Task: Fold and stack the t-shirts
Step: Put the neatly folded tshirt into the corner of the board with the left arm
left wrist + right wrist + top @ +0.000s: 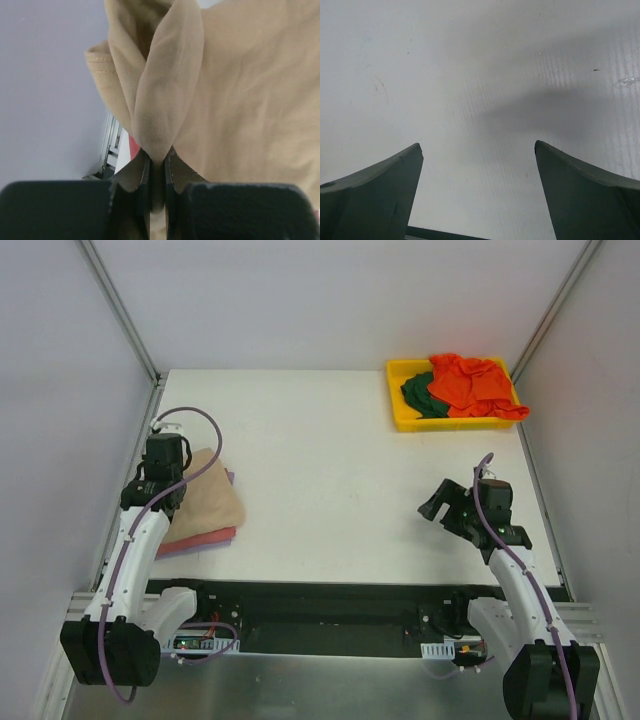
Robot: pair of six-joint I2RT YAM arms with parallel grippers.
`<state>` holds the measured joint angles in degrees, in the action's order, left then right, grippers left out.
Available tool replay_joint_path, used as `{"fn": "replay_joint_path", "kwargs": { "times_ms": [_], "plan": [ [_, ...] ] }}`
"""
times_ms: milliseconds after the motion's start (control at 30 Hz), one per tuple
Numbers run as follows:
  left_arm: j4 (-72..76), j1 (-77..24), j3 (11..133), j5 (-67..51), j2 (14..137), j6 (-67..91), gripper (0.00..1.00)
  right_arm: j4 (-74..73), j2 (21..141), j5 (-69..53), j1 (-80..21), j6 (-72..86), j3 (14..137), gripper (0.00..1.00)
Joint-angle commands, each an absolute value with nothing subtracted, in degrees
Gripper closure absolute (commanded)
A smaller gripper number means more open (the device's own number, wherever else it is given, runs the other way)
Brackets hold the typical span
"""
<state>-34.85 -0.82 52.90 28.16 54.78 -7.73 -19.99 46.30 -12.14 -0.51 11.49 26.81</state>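
Shirt on top: large tan soft-cloth t-shirt (210, 502), rumpled, at 9 o'clock on the white table (330, 460); one fold rises in a smooth peak, with a stitched hem beside it.
Underneath: dusty-red shirt (200, 538) and lavender shirt (230, 478), only their edges showing.
Left gripper (157, 157): fingers pinching the tan fold.
Right gripper (477, 145): fingers spread wide above the tabletop at 4 o'clock.
Bin: yellow plastic tray (440, 423) at 1 o'clock, holding crumpled orange-red shirts (470, 385) and a dark green shirt (418, 395).
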Motion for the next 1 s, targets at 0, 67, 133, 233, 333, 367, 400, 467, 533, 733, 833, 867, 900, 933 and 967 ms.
{"fn": "replay_joint_path", "kwargs": {
  "times_ms": [0, 67, 133, 233, 333, 367, 400, 467, 533, 733, 833, 867, 900, 933, 967],
  "plan": [
    [-21.46, 0.87, 46.60, 28.83, 53.35, -16.17, 1.00, -19.86, 46.06, -13.89, -0.26, 10.81, 29.27, 0.04],
    [-18.29, 1.58, 44.57, 29.61, 53.87, -17.40, 1.00, -20.13, 45.97, -13.71, -0.18, 10.46, 29.44, 0.04],
    [-15.31, 2.81, 42.99, 31.19, 54.05, -17.84, 1.00, -20.22, 45.62, -13.97, -0.26, 10.37, 29.44, 0.04],
    [-14.33, 4.39, 42.71, 32.95, 54.93, -16.71, 1.00, -20.21, 45.35, -13.36, -0.18, 10.37, 29.27, 0.04],
    [-15.64, 4.57, 44.73, 30.53, 53.71, -16.60, 1.00, -20.04, 45.44, -13.71, -0.18, 10.37, 29.35, 0.04],
    [-16.60, 4.48, 45.35, 27.37, 52.48, -17.39, 1.00, -20.13, 45.44, -14.23, -0.18, 10.28, 29.44, 0.04],
    [-17.05, 4.48, 45.70, 26.12, 51.51, -17.66, 1.00, -19.95, 45.44, -14.59, -0.18, 10.28, 29.44, 0.04],
    [-17.84, 4.57, 47.19, 26.89, 50.02, -18.11, 1.00, -19.69, 45.61, -14.07, -0.26, 10.37, 29.36, 0.04],
    [-18.71, 4.57, 48.51, 26.37, 49.13, -19.16, 1.00, -19.16, 45.88, -13.19, -0.18, 10.63, 29.09, 0.04],
    [-19.77, 4.48, 48.61, 27.86, 49.57, -21.44, 1.00, -18.98, 47.46, -13.54, -0.26, 10.98, 29.27, 0.04],
    [-19.51, 4.48, 46.94, 29.17, 51.32, -20.92, 1.00, -19.07, 47.55, -13.53, -0.18, 11.07, 29.27, 0.04],
    [-19.34, 4.57, 46.67, 30.48, 52.37, -20.48, 0.99, -19.16, 47.46, -13.54, -0.18, 11.07, 29.27, 0.04],
    [-18.99, 4.57, 46.41, 31.80, 53.25, -20.22, 0.91, -19.16, 47.29, -13.36, -0.26, 10.99, 29.27, 0.04],
    [-18.38, 4.57, 46.23, 33.38, 54.39, -20.21, 0.87, -19.16, 47.29, -13.19, -0.26, 10.99, 29.18, 0.04],
    [-18.02, 4.48, 46.40, 35.66, 55.19, -20.04, 0.87, -19.25, 47.20, -12.92, -0.18, 11.07, 29.09, 0.04]
  ]
}}
